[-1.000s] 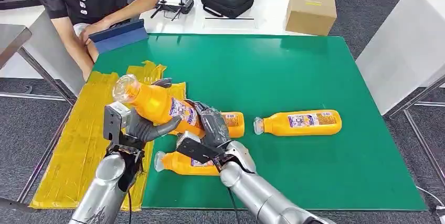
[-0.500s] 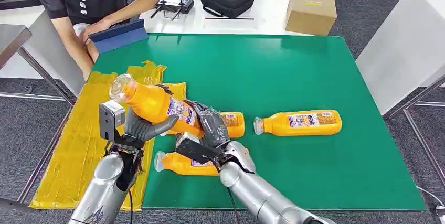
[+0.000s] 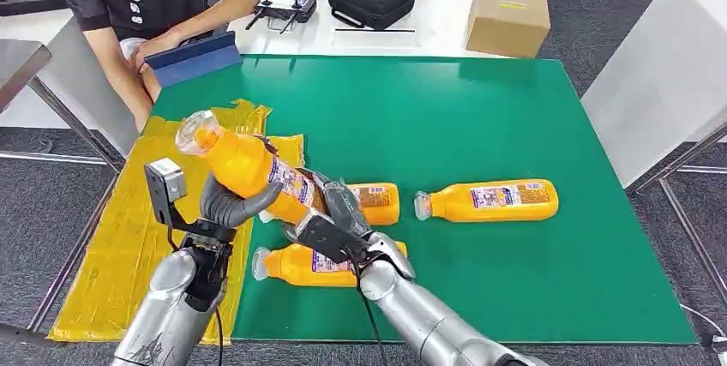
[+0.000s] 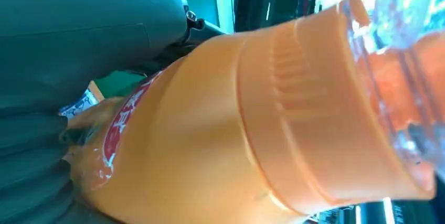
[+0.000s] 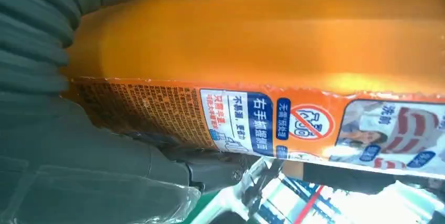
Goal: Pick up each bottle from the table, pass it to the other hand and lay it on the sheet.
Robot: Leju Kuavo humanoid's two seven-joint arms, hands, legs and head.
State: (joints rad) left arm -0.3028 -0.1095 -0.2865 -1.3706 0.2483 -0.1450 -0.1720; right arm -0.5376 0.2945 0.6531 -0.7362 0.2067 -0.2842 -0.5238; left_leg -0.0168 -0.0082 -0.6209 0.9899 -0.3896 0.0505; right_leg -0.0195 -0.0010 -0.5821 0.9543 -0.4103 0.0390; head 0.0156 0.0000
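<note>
both hands [image 3: 236, 203] grip bottle [image 3: 249, 169] over sheet [image 3: 129, 246] edge.

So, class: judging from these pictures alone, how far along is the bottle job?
Done: nothing; the yellow sheet holds no bottle. In hand: one orange bottle is mid-handover above the table, the left hand gripping its upper body and the right hand at its base. Left: laying it on the sheet, then three more bottles on the green mat, two by the right arm and one further right.
</note>
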